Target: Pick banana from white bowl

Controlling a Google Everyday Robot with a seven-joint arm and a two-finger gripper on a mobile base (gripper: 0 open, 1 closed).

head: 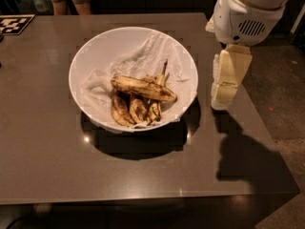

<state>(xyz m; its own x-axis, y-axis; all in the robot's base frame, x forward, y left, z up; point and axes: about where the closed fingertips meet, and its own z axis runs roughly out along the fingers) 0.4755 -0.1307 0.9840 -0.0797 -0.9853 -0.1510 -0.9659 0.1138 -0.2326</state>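
Banana (143, 88) in white bowl (95, 56); hand (221, 99) beside bowl, apart.

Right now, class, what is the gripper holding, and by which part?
Nothing: the gripper hangs right of the white bowl; the banana lies inside it.

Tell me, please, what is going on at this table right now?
A robot arm is set to pick the banana out of the white bowl. Its tool hangs just right of the bowl, above the table's right side, touching nothing. The banana lies untouched in the bowl, across a bunch of shorter bananas on crumpled white paper.
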